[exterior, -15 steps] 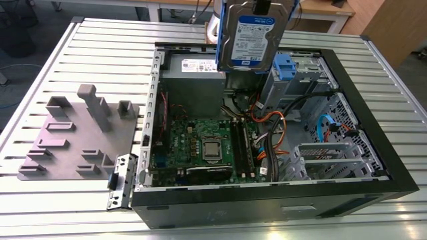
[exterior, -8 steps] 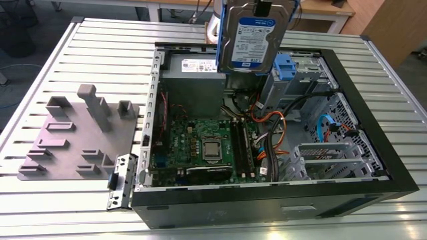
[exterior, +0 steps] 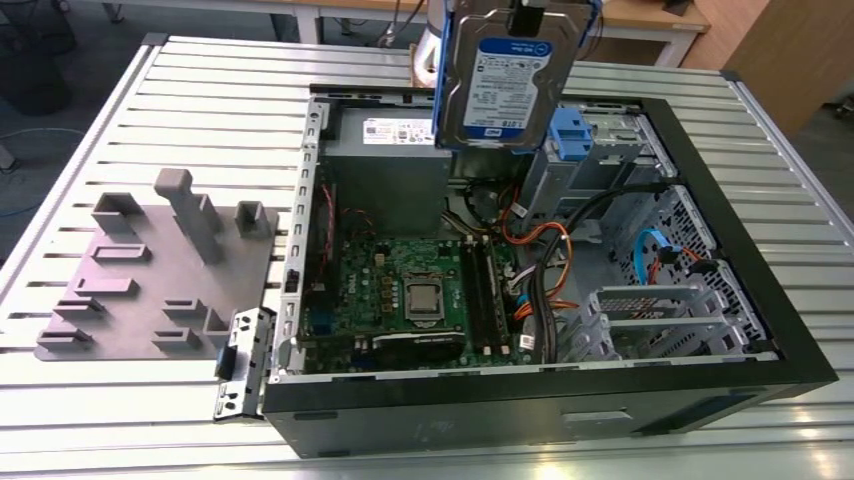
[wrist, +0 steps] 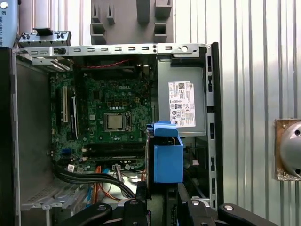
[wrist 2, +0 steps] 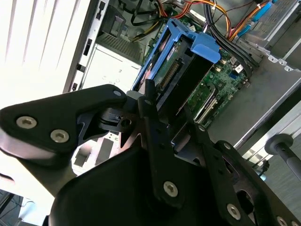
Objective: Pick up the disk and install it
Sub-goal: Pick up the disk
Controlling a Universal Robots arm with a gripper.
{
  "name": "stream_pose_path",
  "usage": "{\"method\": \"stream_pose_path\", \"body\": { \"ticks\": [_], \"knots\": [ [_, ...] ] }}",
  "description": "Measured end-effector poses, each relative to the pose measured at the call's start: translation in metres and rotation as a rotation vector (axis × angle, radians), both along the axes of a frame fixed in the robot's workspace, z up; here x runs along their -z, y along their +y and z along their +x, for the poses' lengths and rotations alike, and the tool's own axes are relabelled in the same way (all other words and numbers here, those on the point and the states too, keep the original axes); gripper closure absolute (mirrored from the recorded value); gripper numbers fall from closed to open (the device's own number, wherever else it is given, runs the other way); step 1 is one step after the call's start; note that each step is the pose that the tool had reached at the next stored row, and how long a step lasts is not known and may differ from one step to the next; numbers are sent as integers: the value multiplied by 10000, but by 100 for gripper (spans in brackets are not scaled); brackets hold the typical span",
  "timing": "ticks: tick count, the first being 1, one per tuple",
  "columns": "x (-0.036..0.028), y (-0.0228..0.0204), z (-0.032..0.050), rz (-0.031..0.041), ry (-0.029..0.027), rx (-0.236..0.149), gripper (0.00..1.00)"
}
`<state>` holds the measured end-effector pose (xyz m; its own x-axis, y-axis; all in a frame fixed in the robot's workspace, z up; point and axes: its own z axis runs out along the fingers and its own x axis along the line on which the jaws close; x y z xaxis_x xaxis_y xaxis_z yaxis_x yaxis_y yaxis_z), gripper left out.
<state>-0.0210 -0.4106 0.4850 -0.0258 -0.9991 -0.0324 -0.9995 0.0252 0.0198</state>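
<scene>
The disk (exterior: 511, 80) hangs upright above the back of the open computer case (exterior: 534, 400), its white-and-blue label facing the exterior view. A blue carrier frame runs around its edges. My gripper (exterior: 530, 14) is shut on the disk's upper end. In the second wrist view the disk (wrist 2: 181, 75) sits between the black fingers (wrist 2: 149, 110), over the motherboard. In the first wrist view I see the disk's blue carrier (wrist: 168, 160) edge-on, just beyond my gripper (wrist: 160, 197) and beside the power-supply box (wrist: 181, 101).
The case lies open on a slatted metal table (exterior: 200, 90). Inside are the motherboard (exterior: 407, 290), the grey power-supply box (exterior: 387, 140), orange and black cables (exterior: 547, 260), and metal drive bays (exterior: 667, 320) with a blue latch (exterior: 570, 135). A grey fixture plate (exterior: 147, 270) lies at the exterior view's left.
</scene>
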Motion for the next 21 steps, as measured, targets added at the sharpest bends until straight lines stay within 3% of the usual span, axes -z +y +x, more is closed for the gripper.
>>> {"method": "stream_pose_path", "body": {
  "ticks": [21],
  "knots": [
    [0, -178, 0, -1, 0, 0, 65]
  ]
}}
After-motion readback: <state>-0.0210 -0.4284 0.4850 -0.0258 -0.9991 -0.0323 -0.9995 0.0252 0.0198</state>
